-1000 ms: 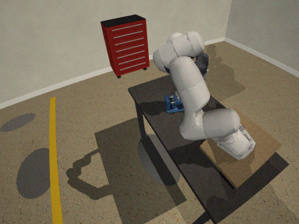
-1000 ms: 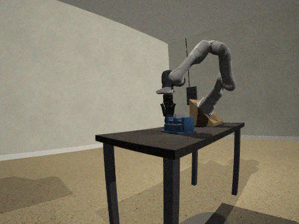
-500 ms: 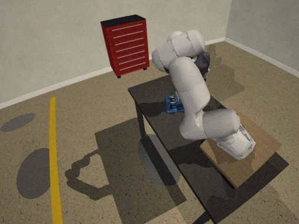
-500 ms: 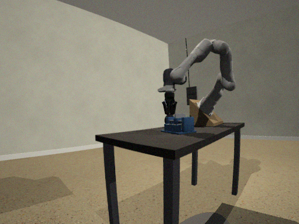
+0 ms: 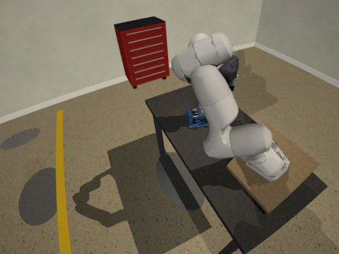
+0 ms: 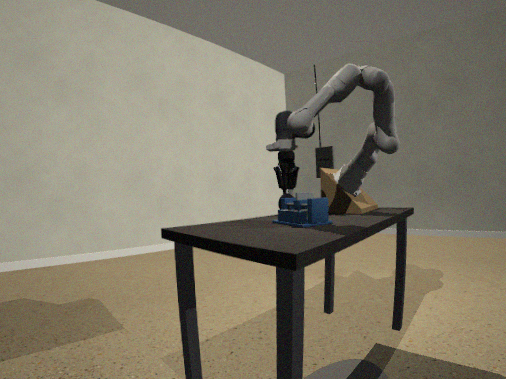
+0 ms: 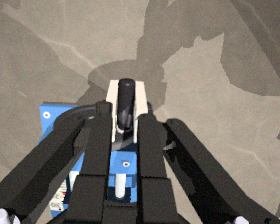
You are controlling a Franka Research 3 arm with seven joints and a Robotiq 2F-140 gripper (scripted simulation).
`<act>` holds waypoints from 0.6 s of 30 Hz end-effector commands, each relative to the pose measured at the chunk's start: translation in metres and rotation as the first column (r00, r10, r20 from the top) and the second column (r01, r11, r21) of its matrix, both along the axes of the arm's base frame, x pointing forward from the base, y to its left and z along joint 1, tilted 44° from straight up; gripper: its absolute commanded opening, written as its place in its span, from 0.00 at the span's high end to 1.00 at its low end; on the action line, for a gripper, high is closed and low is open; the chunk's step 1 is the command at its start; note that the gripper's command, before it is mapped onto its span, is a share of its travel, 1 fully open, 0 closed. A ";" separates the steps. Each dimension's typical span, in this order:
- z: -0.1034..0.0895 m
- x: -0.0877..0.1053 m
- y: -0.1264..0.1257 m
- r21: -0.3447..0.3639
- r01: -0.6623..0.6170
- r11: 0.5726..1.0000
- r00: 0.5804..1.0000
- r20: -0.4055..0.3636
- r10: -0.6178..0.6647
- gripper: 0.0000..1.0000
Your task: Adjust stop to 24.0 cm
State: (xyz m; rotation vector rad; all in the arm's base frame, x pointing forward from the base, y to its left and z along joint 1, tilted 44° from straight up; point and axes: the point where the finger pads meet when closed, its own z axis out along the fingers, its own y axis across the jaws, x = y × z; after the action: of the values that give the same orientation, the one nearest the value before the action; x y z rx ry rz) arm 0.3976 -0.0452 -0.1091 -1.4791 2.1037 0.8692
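Note:
The blue stop fixture (image 5: pixel 199 116) sits on the dark table, partly hidden behind my arm; it also shows in the exterior view (image 6: pixel 303 211). In the wrist view its blue base (image 7: pixel 119 171) lies under my fingers, with a dark handwheel grip (image 7: pixel 125 102) standing up from it. My gripper (image 7: pixel 126 93) points straight down over the fixture's end and is shut on the handwheel grip. In the exterior view the gripper (image 6: pixel 286 189) stands right on top of the fixture. No scale reading is legible.
The dark table (image 6: pixel 285 238) carries the fixture near its far end. My base stands on a tan wedge mount (image 5: pixel 273 171). A red drawer cabinet (image 5: pixel 143 50) stands by the back wall. A yellow line (image 5: pixel 61 183) runs along the floor.

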 end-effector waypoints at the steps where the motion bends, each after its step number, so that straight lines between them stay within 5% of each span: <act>1: 0.006 0.008 -0.011 -0.005 0.009 1.000 1.000 0.001 -0.009 0.96; 18: 0.007 0.021 -0.019 -0.005 0.009 1.000 1.000 0.001 -0.009 0.96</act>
State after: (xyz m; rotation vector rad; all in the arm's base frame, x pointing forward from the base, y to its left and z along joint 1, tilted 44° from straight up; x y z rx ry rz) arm 0.4105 -0.0598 -0.1011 -1.4760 2.0994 0.8755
